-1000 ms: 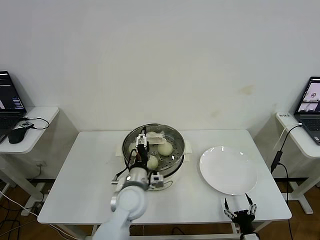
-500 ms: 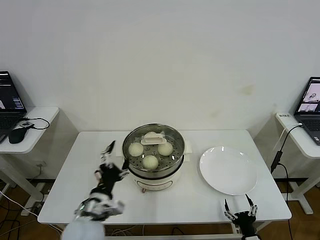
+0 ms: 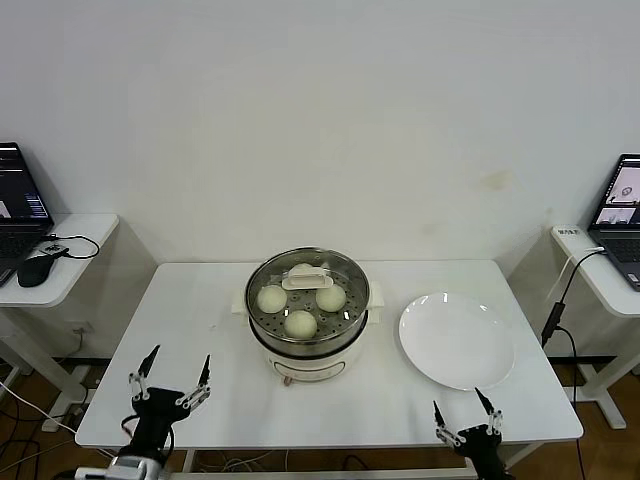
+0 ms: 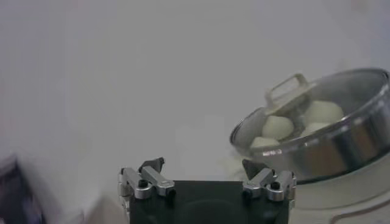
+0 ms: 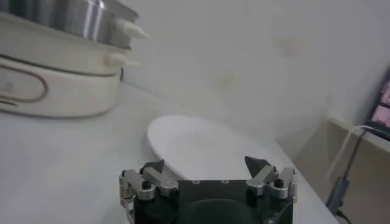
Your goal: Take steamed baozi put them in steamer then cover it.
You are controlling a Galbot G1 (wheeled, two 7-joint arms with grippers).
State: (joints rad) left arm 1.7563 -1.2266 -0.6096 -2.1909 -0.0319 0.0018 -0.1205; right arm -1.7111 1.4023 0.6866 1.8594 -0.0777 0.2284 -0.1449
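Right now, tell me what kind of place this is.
Probably a lab or office test room, not a kitchen: a steamer with buns under its cover on a plain white table, a laptop on a side desk.

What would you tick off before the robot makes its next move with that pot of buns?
1. Buns in the steamer: three steamed baozi show plainly and a fourth seems to sit behind the handle: ok.
2. Cover on the steamer: glass lid seated, handle centred: ok.
3. White plate holds no buns: ok.
4. Left gripper away from the pot, at the table's near edge, jaws open, holding nothing: ok.
5. Right gripper moving at the near edge below the plate, jaws open: ok.
6. Lid sealed all the way round: cannot tell.
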